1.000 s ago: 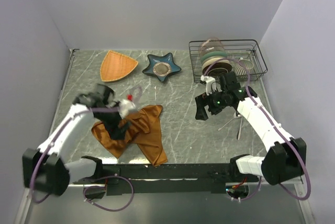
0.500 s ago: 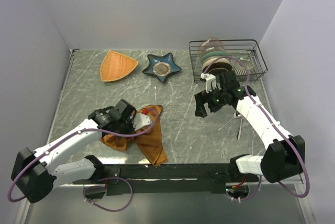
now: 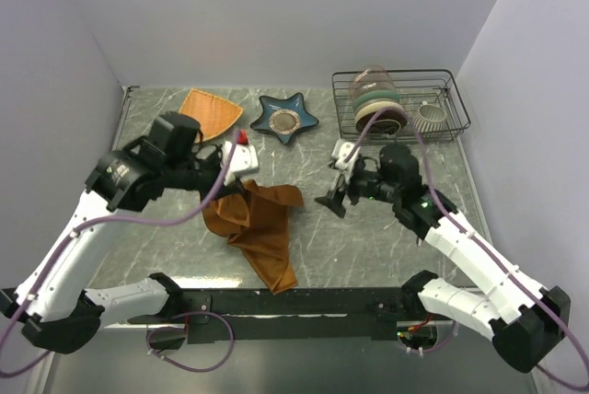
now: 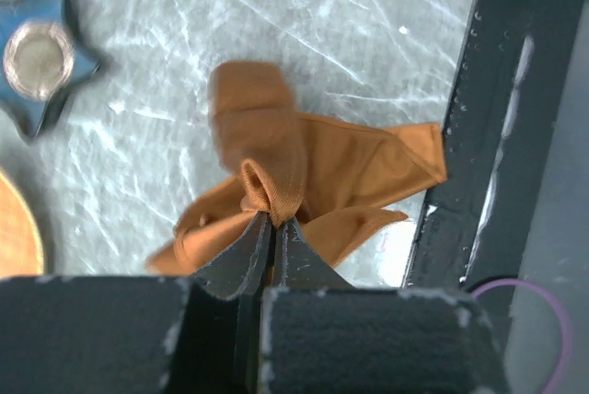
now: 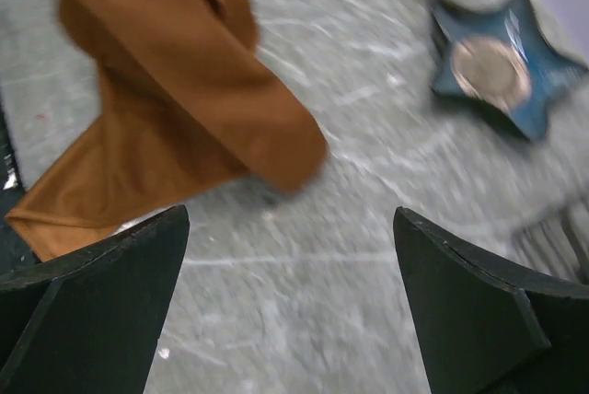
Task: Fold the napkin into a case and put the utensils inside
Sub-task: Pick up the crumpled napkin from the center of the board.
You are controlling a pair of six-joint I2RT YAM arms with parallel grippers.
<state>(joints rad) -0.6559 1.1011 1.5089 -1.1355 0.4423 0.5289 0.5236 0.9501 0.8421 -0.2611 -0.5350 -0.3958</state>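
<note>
Evidently limp, the napkin [image 4: 276, 159] hangs pinched in the left fingers [image 4: 230, 265]; right fingers [image 5: 101, 307] spread, a loose corner probably suits.

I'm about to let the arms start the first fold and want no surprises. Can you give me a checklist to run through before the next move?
1. Left end effector shut on the napkin: ok.
2. Right end effector open, holding nothing: ok.
3. Napkin lying flat for folding: not ok, it is bunched and hanging from the grip.
4. Utensils located: partly, a handle shows under the right arm.
5. Star dish apart from the cloth: ok.
</note>
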